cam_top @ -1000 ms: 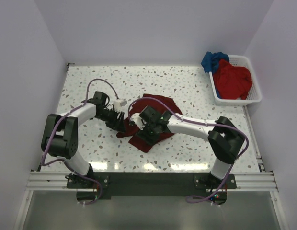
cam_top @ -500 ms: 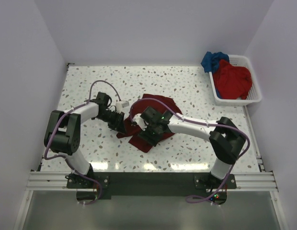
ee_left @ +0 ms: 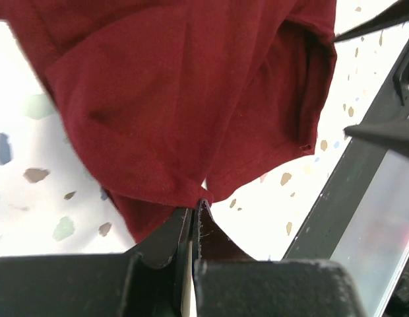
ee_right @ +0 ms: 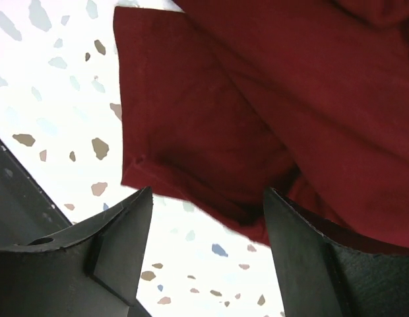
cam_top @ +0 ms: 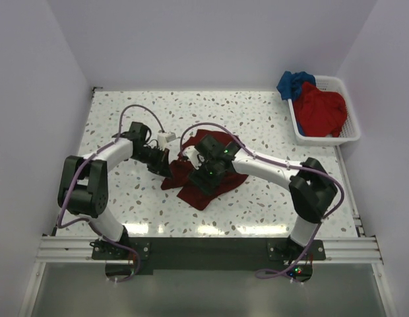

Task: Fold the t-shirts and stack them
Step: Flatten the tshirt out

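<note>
The left pincer is pressed together, pinching the left edge of the maroon shirt. The right pincer hangs spread over the same shirt, which lies crumpled in the middle of the tabletop. The red shirt and blue shirt sit in the basket at the far right.

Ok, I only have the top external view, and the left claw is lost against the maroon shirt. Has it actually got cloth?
Observer: Yes. On the left wrist view the left claw is shut on a pinch of the maroon shirt, at its edge.
Operator: And the right claw?
Observer: The right wrist view shows the right claw open wide and gripping nothing. A hemmed edge of the shirt shows in the gap between its jaws.
</note>
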`<state>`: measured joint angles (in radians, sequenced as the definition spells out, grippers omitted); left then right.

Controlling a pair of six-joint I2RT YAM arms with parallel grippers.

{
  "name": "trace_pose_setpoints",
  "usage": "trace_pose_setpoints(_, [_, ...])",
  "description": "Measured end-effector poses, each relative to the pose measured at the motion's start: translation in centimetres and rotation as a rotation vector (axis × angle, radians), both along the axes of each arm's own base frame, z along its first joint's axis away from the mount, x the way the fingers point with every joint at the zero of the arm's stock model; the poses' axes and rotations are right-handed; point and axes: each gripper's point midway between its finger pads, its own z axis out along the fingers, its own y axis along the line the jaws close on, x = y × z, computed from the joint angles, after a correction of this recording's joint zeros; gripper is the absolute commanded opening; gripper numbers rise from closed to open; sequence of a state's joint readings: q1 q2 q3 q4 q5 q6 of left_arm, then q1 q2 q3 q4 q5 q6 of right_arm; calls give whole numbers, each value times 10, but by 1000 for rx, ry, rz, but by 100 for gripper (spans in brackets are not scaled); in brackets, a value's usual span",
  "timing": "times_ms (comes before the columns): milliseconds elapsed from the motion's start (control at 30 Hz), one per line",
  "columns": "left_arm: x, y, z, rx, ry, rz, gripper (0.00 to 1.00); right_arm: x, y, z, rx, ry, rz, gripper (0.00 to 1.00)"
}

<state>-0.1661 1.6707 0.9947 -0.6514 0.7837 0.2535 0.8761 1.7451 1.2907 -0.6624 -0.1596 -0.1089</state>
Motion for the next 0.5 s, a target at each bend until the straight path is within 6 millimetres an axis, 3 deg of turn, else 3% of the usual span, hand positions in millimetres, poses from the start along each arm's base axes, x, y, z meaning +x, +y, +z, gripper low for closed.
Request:
trace_pose_setpoints(133, [12, 12, 9, -17, -1, 51, 0, -7, 8, -21, -19, 57, 77, 72])
trace_pose_setpoints(200, [26, 22, 16, -25, -13, 90, 0, -13, 7, -32, -40, 85, 111, 63])
trace_pose_setpoints(233, [33, 27, 19, -29, -22, 108, 0, -15, 6, -37, -52, 92, 129, 36])
trace_pose_setpoints(300, [45, 37, 24, -31, -39, 138, 0, -19, 1, -44, -77, 104, 168, 2])
trace_pose_setpoints(433, [57, 48, 33, -25, -61, 156, 0, -20, -18, -55, -147, 110, 198, 0])
trace_pose_setpoints(500, [66, 58, 41, -16, -82, 171, 0, -13, -37, -56, -183, 117, 181, 0])
